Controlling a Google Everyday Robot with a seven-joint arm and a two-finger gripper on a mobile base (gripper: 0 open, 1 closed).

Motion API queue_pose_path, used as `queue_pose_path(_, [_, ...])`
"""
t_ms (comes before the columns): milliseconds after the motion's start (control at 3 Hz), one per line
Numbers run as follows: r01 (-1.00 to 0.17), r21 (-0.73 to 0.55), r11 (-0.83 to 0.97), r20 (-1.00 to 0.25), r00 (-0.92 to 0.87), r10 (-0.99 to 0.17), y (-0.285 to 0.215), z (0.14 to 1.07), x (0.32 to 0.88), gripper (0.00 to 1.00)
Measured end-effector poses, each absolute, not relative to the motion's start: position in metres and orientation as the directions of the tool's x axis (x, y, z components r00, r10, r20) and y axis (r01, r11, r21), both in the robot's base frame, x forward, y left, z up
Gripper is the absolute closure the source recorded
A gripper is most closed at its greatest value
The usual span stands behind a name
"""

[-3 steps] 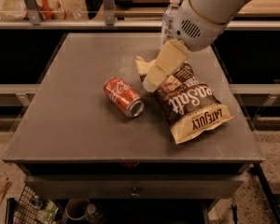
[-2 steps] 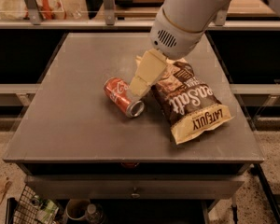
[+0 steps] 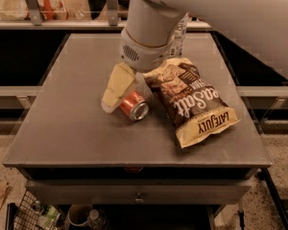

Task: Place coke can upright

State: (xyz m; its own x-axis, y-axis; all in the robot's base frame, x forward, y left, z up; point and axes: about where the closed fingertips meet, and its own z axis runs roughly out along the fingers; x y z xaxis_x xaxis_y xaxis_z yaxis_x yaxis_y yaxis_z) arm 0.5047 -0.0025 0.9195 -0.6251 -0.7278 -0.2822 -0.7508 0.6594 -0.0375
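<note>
The coke can (image 3: 134, 106), red with a silver end, lies on its side near the middle of the grey table (image 3: 62, 128), its silver end facing the front right. My gripper (image 3: 126, 97) has come down over the can's rear half. One cream finger (image 3: 116, 86) shows toward the can's left side, still well above it. The other finger is mostly hidden by the wrist and the can. The jaws look open above the can, which still rests on the table.
A brown and cream chip bag (image 3: 194, 99) lies flat just right of the can, almost touching it. A clear water bottle (image 3: 181, 32) stands at the back, partly hidden behind my arm. A wire basket (image 3: 33, 214) sits on the floor under the table's front left.
My gripper has moved left and down from above the chip bag's top edge to above the can. The can and the bag have stayed where they were.
</note>
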Motion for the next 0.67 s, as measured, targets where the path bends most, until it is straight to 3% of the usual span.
queue_pose_path(667, [-0.688, -0.002, 0.726, -0.234, -0.705, -0.669, 0.029, 0.883, 0.518, 0.0])
